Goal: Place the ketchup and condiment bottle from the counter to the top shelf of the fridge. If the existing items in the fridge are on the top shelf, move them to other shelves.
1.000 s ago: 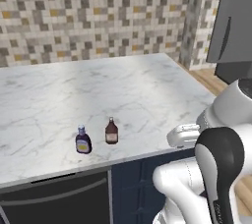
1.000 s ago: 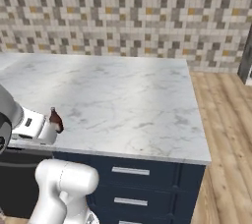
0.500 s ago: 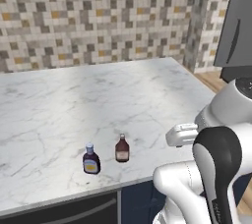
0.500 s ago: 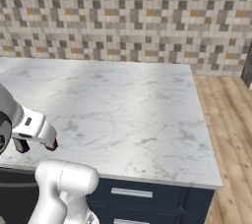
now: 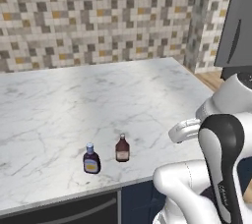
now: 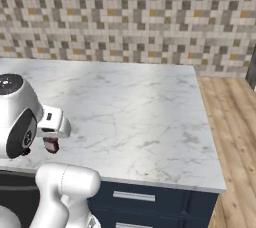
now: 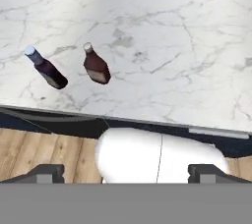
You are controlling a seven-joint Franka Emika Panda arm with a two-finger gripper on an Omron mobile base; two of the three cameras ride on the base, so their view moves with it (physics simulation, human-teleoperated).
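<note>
Reaching being the step in hand, judging from the bottles untouched on the counter (image 5: 74, 95) and nothing carried.

Left base view: finding the ketchup (image 5: 122, 149) and the condiment bottle (image 5: 91, 158) standing upright just beside each other near the counter's front edge, apart and not touching; noting the arm (image 5: 221, 144) folded to their right, well apart from both; taking the dark panel (image 5: 237, 26) at upper right for the fridge, probably, so planning on a carry toward that side.

Right base view: catching only part of the ketchup (image 6: 51, 145) below the white hand, near the front edge; keeping the marble beyond it free as room for a backward approach rather than a sideways one.

Hand view: looking down on the ketchup (image 7: 96, 66) and the condiment bottle (image 7: 46, 69), both up and left of centre; seeing the gripper (image 7: 127, 174) spread wide with nothing between its tips.

Doing it well, probably: picking one bottle, likely the ketchup as the nearer to the arm; swinging left until it sits centred between the fingertips (image 7: 45, 173); descending with jaws wide, closing on the body below the neck; avoiding sweeping a finger into the neighbour, given the narrow gap; lifting straight up before turning toward the fridge; watching the front edge, since a nudged bottle could be tipping off.
</note>
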